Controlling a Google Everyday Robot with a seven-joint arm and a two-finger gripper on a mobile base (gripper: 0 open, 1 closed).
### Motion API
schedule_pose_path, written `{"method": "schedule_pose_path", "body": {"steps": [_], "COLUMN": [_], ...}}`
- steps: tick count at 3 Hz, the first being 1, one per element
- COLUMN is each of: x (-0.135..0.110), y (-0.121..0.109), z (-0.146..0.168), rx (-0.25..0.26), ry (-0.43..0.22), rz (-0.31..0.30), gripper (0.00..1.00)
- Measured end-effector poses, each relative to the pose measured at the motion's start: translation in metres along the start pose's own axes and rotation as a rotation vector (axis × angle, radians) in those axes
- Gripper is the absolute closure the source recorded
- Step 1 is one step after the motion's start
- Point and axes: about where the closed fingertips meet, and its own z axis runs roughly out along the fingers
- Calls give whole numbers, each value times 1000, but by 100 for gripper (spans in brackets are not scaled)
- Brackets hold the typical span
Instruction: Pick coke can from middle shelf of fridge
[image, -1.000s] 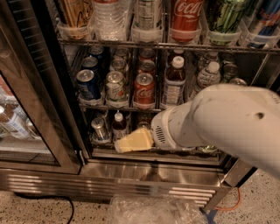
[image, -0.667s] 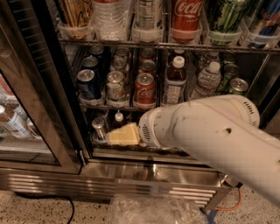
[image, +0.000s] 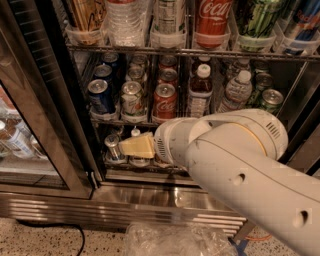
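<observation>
The coke can, red with white script and a silver top, stands at the front of its lane on the middle shelf of the fridge. More red cans line up behind it. My gripper, cream-coloured at the end of the big white arm, is in front of the bottom shelf. It is below and left of the coke can and does not touch it. It holds nothing that I can see.
Left of the coke can stand a white-and-green can and a blue can; to its right are a dark bottle and a water bottle. The rack above holds tall containers. The open glass door is at the left.
The arm has swung left and come nearer the camera. The gripper has moved left and up, from low under the coke can's lane toward the white-and-green can's lane.
</observation>
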Motion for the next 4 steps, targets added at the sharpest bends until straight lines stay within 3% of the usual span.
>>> {"method": "schedule_pose_path", "body": {"steps": [1, 2, 3, 4], "x": [2, 4, -8, -23], "y": [-1, -20, -42, -47], "z": [5, -7, -27, -34], "rx": [3, 50, 104, 124], "ry": [-27, -104, -181, -220], "rz": [15, 44, 89, 131], "gripper": [0, 0, 0, 0]}}
